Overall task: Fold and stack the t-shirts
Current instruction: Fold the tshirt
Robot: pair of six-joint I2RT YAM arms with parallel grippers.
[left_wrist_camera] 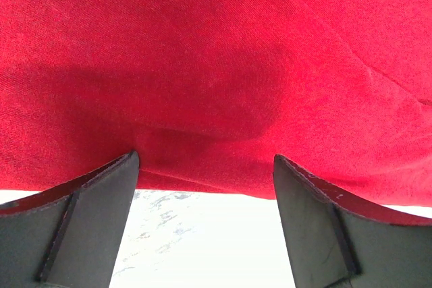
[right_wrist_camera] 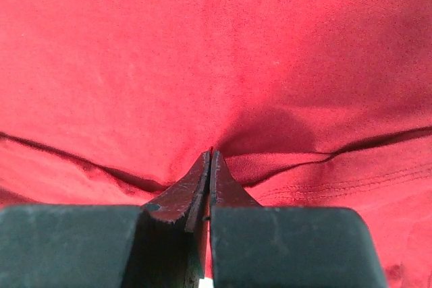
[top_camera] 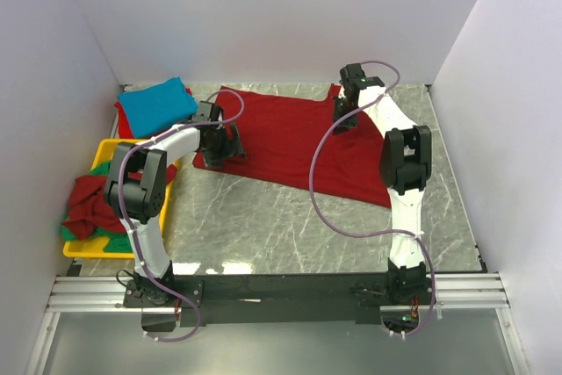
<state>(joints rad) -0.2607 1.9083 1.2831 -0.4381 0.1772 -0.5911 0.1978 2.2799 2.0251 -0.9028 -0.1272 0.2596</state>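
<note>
With our right hand (right_wrist_camera: 210,158) clenched on the dark red t-shirt (top_camera: 281,142) and our left hand (left_wrist_camera: 206,160) released at its left edge, lifting now could drag it askew.

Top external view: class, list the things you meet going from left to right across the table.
In order: yellow tray → left fingers → right fingers. The partly folded red shirt lies under both sets of fingers, so it is left out.

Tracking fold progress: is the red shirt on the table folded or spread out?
Partly folded. The red shirt lies flat and wide on the table, its near side doubled over in the top view.
</note>
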